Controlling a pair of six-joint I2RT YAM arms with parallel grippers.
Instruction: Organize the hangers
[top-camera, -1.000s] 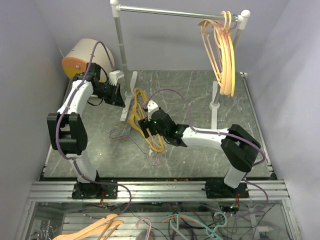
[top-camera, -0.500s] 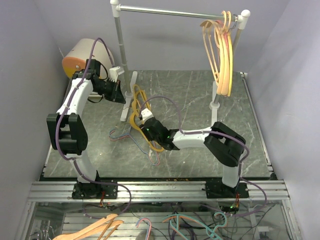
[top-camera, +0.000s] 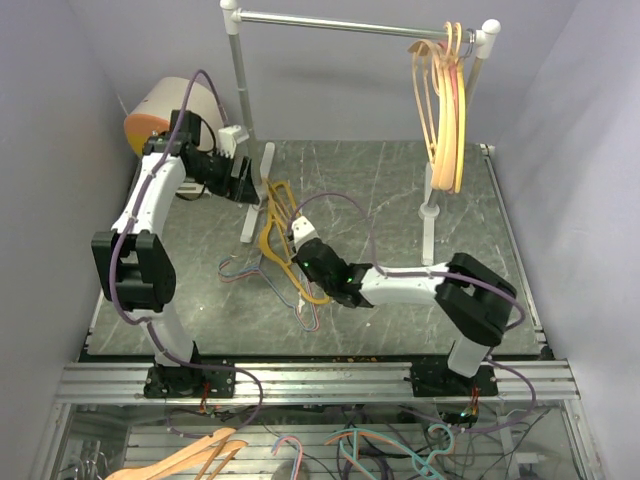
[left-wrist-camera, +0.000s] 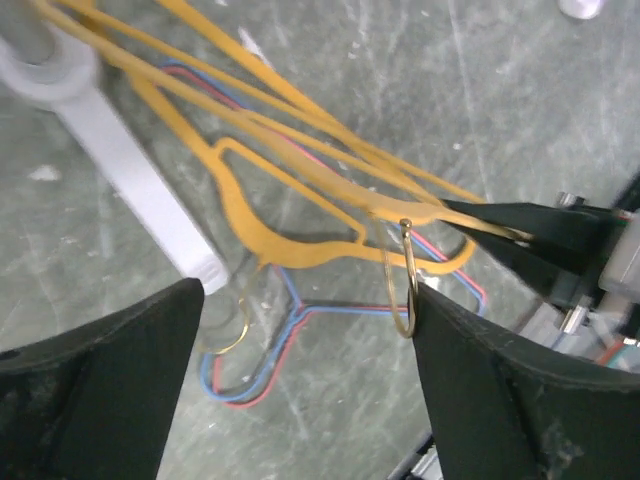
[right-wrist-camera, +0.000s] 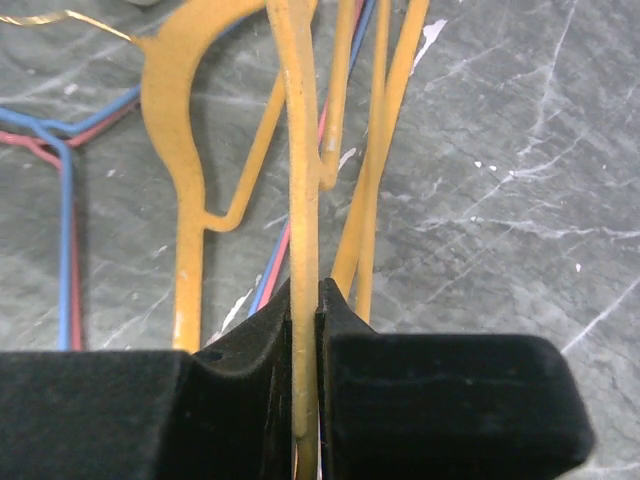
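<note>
The left gripper (left-wrist-camera: 305, 300) is hovering with its fingers spread wide and holding nothing, the yellow hangers (left-wrist-camera: 300, 190) lying just beneath it, probably so it can steady them. The right gripper (right-wrist-camera: 305, 300) is clamping 1 hanger bar (right-wrist-camera: 300, 150) tightly between its pads, likely to pull it free for the rail (top-camera: 340, 22).

Soft, even light falls from above, without glare. The overhead view is sharp, with faint shadows on the table (top-camera: 400, 190) beneath the arms. In both wrist views the black jaws, from 5 to 7 o'clock, are blurred, and the yellow hanger (right-wrist-camera: 303, 200) softens near them.
</note>
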